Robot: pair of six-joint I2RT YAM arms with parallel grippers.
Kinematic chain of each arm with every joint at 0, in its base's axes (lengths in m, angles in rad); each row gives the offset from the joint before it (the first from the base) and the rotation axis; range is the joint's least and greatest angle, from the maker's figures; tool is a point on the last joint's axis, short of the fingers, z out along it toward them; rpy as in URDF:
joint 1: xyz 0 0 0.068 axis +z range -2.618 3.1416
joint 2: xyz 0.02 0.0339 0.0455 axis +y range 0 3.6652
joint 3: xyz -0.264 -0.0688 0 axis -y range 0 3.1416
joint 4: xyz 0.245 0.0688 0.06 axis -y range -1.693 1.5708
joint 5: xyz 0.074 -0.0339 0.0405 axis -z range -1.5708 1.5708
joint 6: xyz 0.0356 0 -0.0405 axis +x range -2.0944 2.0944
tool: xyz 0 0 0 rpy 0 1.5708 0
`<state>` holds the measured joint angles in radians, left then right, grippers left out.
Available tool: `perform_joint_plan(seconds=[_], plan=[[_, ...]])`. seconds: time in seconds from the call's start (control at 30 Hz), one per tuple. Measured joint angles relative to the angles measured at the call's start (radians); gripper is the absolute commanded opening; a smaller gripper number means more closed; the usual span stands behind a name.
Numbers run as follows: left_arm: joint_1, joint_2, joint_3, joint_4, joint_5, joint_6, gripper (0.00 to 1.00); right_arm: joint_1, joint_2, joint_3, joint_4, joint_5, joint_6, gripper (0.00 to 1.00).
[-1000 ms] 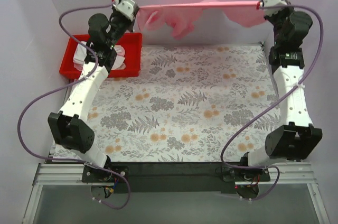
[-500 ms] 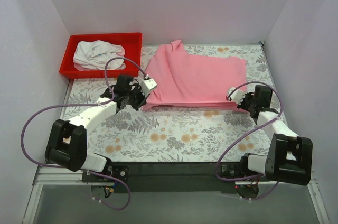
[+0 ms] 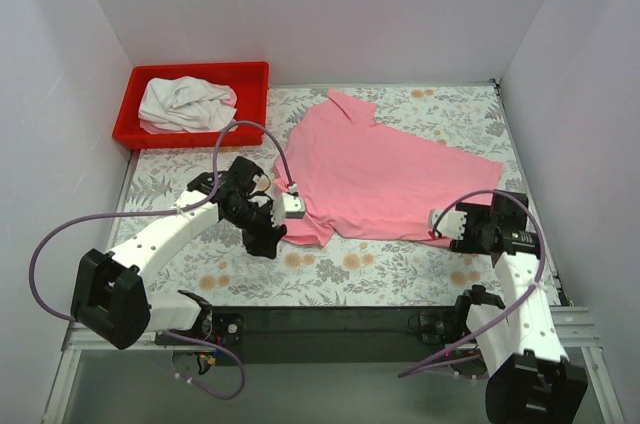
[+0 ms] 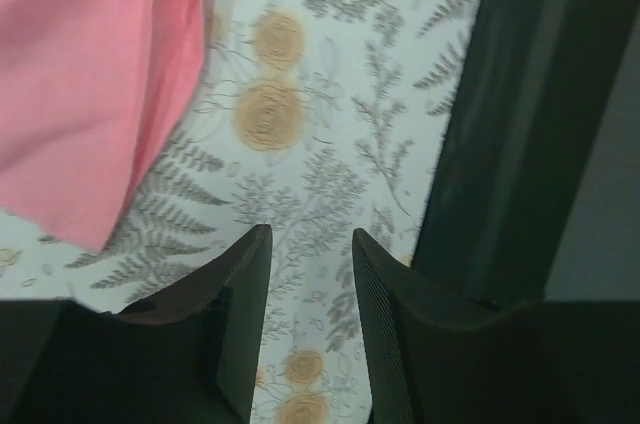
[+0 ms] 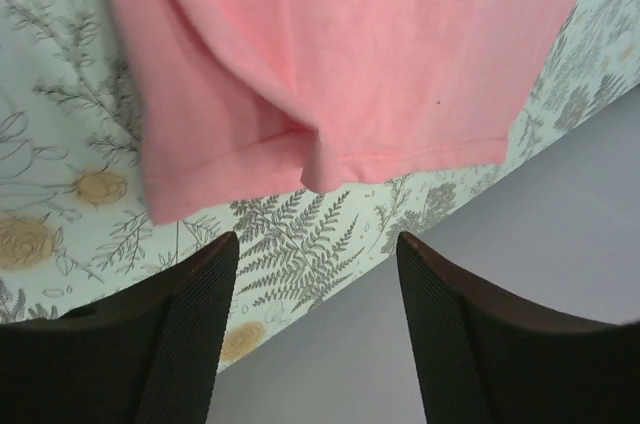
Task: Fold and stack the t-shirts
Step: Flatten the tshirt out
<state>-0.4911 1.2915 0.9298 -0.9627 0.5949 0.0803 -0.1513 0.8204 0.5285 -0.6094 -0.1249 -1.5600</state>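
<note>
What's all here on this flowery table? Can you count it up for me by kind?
Pink t-shirt: 1
White t-shirt: 1
Red plastic bin: 1
Robot arms: 2, left arm and right arm
Total: 5

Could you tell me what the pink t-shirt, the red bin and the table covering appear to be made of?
Pink t-shirt: soft matte knit cloth, perhaps cotton; it folds limply, hem stitched. Red bin: rigid smooth plastic, moulded rim. Table covering: floral-printed sheet; cloth or vinyl, unclear.
</note>
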Motion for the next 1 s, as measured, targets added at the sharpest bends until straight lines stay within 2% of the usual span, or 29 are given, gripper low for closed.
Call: perform_joint_plan(seconds=[0.03,0.1,0.2,0.23,0.3,0.33,0.4,0.53,0.7,1.0], plan=[[-0.009,-0.008,0.0,-0.04,0.013,0.01,0.38,0.0,-0.048,-0.002,-0.049,-0.009,-0.024,0.76],[-0.014,-0.018,0.006,-0.098,0.023,0.014,0.38,0.0,-0.118,-0.002,-0.122,-0.027,-0.055,0.75],[0.003,-0.011,0.033,-0.098,0.012,-0.026,0.35,0.0,-0.124,0.035,-0.21,-0.052,-0.037,0.67],[0.02,-0.005,0.04,-0.071,0.007,-0.049,0.32,0.0,-0.081,0.067,-0.232,-0.06,-0.006,0.6],[0.069,0.023,0.058,-0.01,-0.013,-0.1,0.25,-0.008,0.047,0.153,-0.262,-0.081,0.066,0.55],[0.09,0.047,0.071,0.023,-0.029,-0.123,0.24,-0.02,0.119,0.214,-0.283,-0.096,0.106,0.49],[0.122,0.116,0.103,0.097,-0.071,-0.16,0.24,-0.039,0.268,0.336,-0.29,-0.122,0.2,0.43],[0.129,0.256,0.14,0.205,-0.141,-0.211,0.22,-0.052,0.477,0.504,-0.282,-0.148,0.358,0.42],[0.129,0.385,0.144,0.274,-0.204,-0.23,0.21,-0.052,0.648,0.526,-0.287,-0.131,0.493,0.41],[0.106,0.389,0.054,0.348,-0.293,-0.22,0.18,-0.052,0.907,0.618,-0.216,-0.064,0.689,0.39]])
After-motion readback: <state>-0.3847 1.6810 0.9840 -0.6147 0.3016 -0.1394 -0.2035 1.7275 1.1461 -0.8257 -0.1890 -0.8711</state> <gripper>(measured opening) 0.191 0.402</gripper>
